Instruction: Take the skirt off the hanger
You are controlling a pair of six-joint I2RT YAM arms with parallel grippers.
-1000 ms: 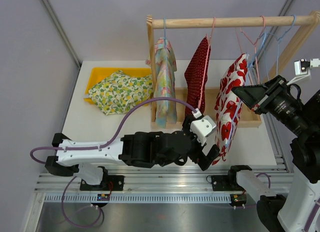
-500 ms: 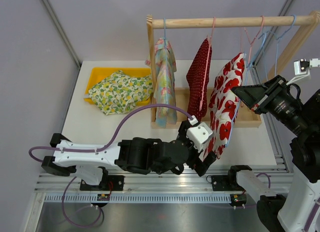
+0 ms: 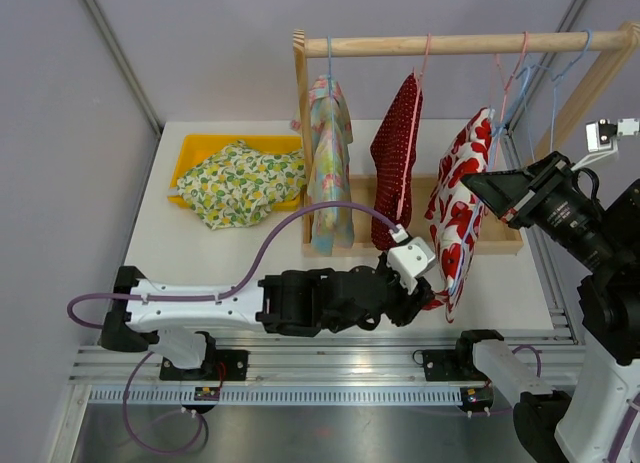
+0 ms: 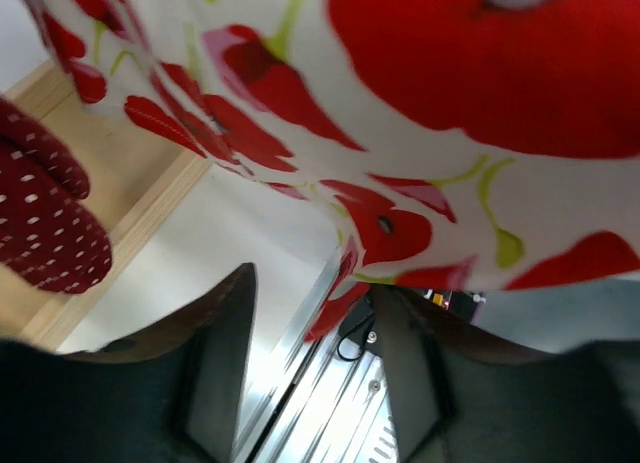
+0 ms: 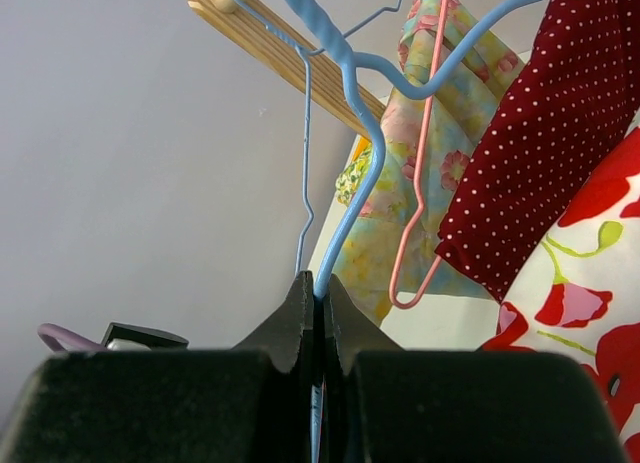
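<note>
Two grippers engage. Right gripper (image 5: 318, 301): jaws clenched on the blue hanger (image 5: 346, 61). Left gripper (image 4: 315, 280): jaws parted astride the hem of the poppy skirt (image 3: 462, 208), which hangs lengthwise from the rail (image 3: 450, 45), directly above.

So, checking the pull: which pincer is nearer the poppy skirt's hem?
Left. The left pincer is at the hem; the right pincer grips the blue hanger above.

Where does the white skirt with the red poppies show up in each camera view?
Top external: skirt hangs right of centre, under the rail.
Left wrist: skirt fills the top.
Right wrist: skirt in the bottom right corner.
Shared landmark: red polka-dot garment, beside it in every view.
</note>
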